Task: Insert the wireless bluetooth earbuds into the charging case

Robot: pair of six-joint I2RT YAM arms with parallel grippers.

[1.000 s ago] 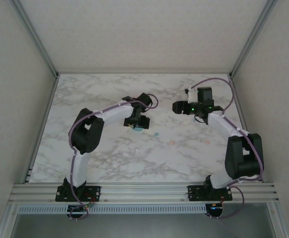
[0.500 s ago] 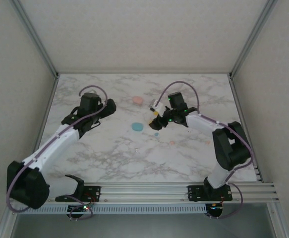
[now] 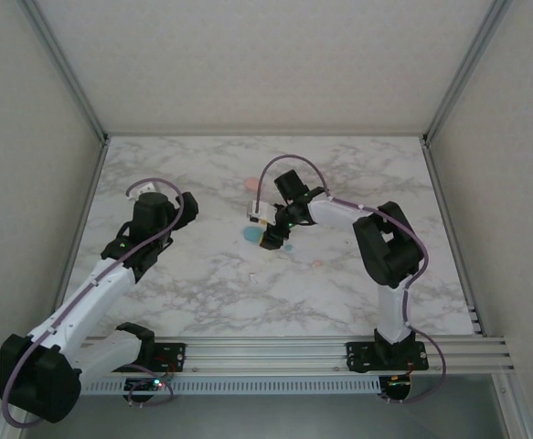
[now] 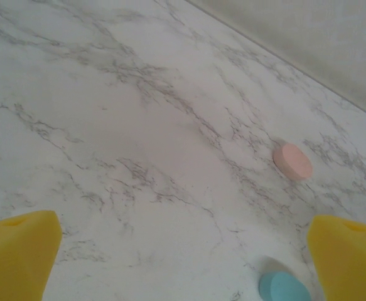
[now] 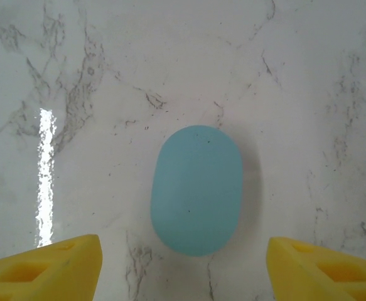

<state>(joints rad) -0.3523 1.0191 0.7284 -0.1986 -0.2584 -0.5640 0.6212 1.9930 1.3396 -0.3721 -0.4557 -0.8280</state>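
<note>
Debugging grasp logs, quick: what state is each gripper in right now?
Left gripper: open, holding nothing.
Right gripper: open, holding nothing, fingers spread either side of the teal case.

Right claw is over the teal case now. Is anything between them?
Nothing visible. The right claw is open above the teal case, which lies alone on the marble table, not touched by it. The case's top looks closed.

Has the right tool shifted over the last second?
Yes. The right tool has swung left and toward the arm bases, from well right of the teal case to directly over it, jaws open either side of it in the right wrist view.
</note>
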